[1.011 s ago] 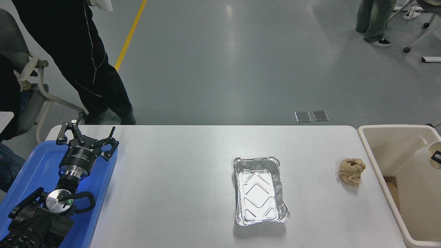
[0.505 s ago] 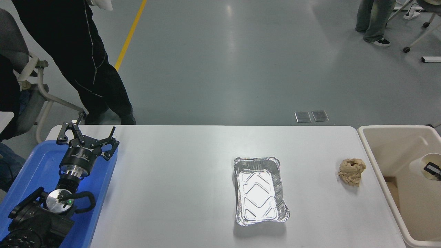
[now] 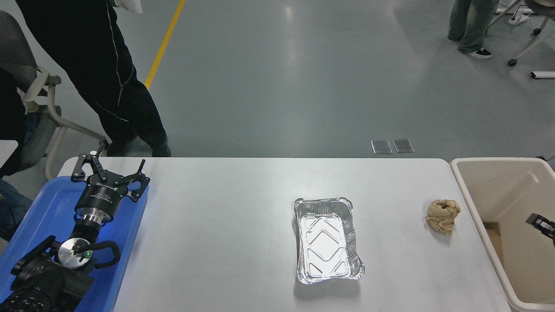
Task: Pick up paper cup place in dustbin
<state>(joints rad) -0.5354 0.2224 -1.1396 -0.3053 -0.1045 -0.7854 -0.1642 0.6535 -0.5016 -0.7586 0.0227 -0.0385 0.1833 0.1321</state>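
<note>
The beige dustbin (image 3: 494,161) stands at the table's right end, cut off by the picture's edge. No paper cup shows anywhere in view. Only a small black tip of my right gripper (image 3: 541,223) shows at the right edge, over the inside of the dustbin, with nothing visible in it. My left gripper (image 3: 110,168) is open and empty, parked over the blue tray (image 3: 47,208) at the lower left.
A silver foil tray (image 3: 327,240) lies in the middle of the white table (image 3: 225,225). A tan paper wad (image 3: 442,216) lies just left of the dustbin. A person in black (image 3: 99,65) stands at the far left, beside a chair (image 3: 43,104).
The white cup, held over the dustbin at the right edge, sank lower and is gone from view. My right gripper moved lower and a little to the left; only its tip shows now.
</note>
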